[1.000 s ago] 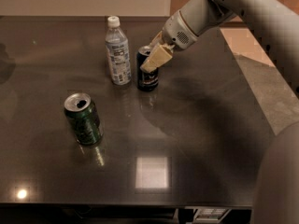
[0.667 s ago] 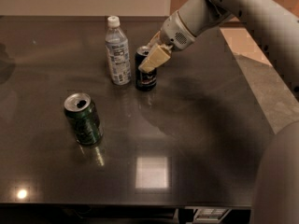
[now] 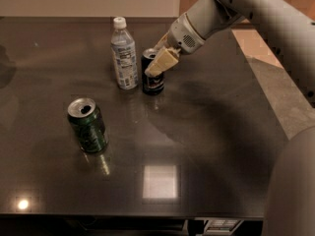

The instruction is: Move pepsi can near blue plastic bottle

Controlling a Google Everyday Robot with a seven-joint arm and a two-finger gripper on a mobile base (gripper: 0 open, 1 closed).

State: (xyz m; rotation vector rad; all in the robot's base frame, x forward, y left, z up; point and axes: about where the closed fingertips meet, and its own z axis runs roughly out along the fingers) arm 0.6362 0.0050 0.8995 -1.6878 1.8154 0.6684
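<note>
Pepsi can (image 3: 153,82) stands upright on the dark desk (image 3: 206,146), toward its far side and just right of the blue plastic bottle (image 3: 124,58). Only a narrow strip of desk seems to show between the two; I cannot tell whether they touch lower down.

The end effector (image 3: 155,65) reaches in from the far right and is open around the upper part of the pepsi can. One tan finger (image 3: 162,62) lies slantwise across the front of the can below its rim, and the other is hidden behind it.

As to handling, the can is a stiff metal cylinder with thin walls, so a hard squeeze could dent it. Its painted skin is smooth and likely to slip against a loose hold. Whether it is full or empty cannot be told, so its weight is unknown. The best hold is across the round body, and a high grip could tip the can if it is dragged. The bottle beside it is tall and narrow and probably light, so a nudge could knock it over.

By count there is one pepsi can, one blue plastic bottle and one green can (image 3: 88,127), which makes two cans in all. The green can stands well apart at the near left with its top open.
</note>
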